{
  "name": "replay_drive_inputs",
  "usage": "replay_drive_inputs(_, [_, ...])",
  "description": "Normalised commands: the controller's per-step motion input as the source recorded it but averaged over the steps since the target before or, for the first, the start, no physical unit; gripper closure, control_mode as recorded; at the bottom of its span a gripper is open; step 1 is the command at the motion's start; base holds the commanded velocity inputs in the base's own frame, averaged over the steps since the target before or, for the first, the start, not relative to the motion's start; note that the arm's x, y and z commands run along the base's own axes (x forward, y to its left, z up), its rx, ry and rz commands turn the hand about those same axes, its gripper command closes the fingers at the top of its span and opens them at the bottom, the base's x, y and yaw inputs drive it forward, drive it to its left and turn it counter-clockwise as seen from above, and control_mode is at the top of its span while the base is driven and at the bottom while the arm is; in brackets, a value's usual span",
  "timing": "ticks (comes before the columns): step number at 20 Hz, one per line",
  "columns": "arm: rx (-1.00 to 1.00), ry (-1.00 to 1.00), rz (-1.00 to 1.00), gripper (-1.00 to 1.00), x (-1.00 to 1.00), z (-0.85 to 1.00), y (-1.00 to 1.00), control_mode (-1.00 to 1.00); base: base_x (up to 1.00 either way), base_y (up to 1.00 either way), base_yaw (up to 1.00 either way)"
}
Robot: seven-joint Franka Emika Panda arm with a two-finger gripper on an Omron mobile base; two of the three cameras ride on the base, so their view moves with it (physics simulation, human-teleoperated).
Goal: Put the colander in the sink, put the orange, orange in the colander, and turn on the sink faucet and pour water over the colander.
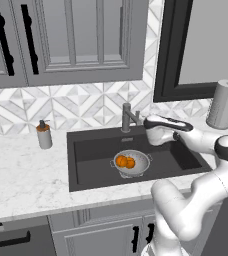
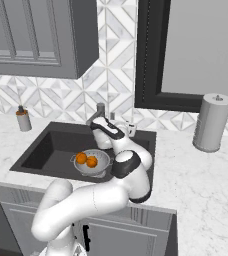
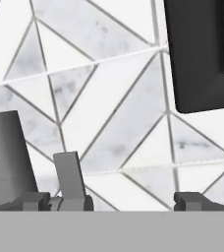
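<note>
You are looking at a pale marble surface with a dark sink sunk into it, set below grey cabinets and a wall of grey and white tiles. A dark-framed window sits on the wall to the right of the cabinets.

Your white arm rises from the near edge and bends over the right part of the sink toward the back wall. A grey paper towel roll stands upright on the surface at the far right, well apart from the sink.

The colander sits upright on the sink floor, about in the middle of the basin. Both oranges lie inside it, touching each other.

The faucet stands at the back edge of the sink, behind the colander. Your pincer is up at the level of the faucet, just to its right, and it points at the tiled wall. In the hand view its two tips stand wide apart with only the grey faucet lever showing between them, so it is released. In that view the faucet post and a grey lever stand just beside the left tip; you cannot tell whether the tip touches the lever.

A small soap bottle stands upright on the surface left of the sink.
</note>
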Motion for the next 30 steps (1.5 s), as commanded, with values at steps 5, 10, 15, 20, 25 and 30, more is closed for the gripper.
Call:
replay_drive_inputs(5, [0.0,0.0,0.0,-1.0,0.29,0.0,0.17,-1.0,0.0,0.0,0.0])
replay_drive_inputs(10, [0.0,0.0,0.0,-1.0,0.17,0.0,0.2,-1.0,0.0,0.0,0.0])
replay_drive_inputs(15, [0.0,0.0,0.0,-1.0,0.05,0.0,0.12,-1.0,0.0,0.0,0.0])
replay_drive_inputs(20, [0.0,0.0,0.0,-1.0,0.04,0.0,0.01,-1.0,0.0,0.0,0.0])
replay_drive_inputs(25, [0.0,0.0,0.0,-1.0,0.11,0.0,0.0,-1.0,0.0,0.0,0.0])
replay_drive_inputs(30, [0.0,0.0,0.0,-1.0,0.18,0.0,0.07,-1.0,0.0,0.0,0.0])
